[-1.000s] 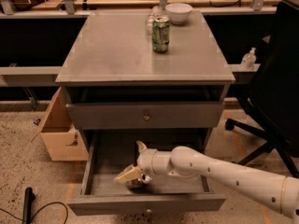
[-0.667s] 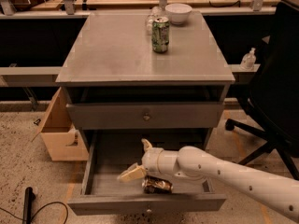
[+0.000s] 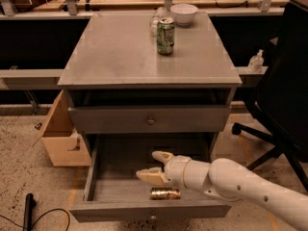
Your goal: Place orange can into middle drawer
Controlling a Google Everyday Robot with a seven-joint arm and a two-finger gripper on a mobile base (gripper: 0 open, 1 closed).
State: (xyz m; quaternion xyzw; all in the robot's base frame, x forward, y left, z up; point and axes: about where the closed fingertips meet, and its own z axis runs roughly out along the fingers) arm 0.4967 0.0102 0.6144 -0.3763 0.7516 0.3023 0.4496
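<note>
Currently, the gripper (image 3: 155,166) hangs inside the open drawer (image 3: 110,189), fingers apart and empty. The orange can (image 3: 165,193) lies on its side just beyond the nearer finger, toward the drawer front, long axis parallel to that front.

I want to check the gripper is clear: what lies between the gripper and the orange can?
Nothing: the camera view shows only a thin strip of bare floor of the middle drawer between the open gripper and the orange can, which lies on its side.

Orange can (image 3: 165,193) lies in the middle drawer (image 3: 144,211), gripper (image 3: 148,165) apparently just above it
</note>
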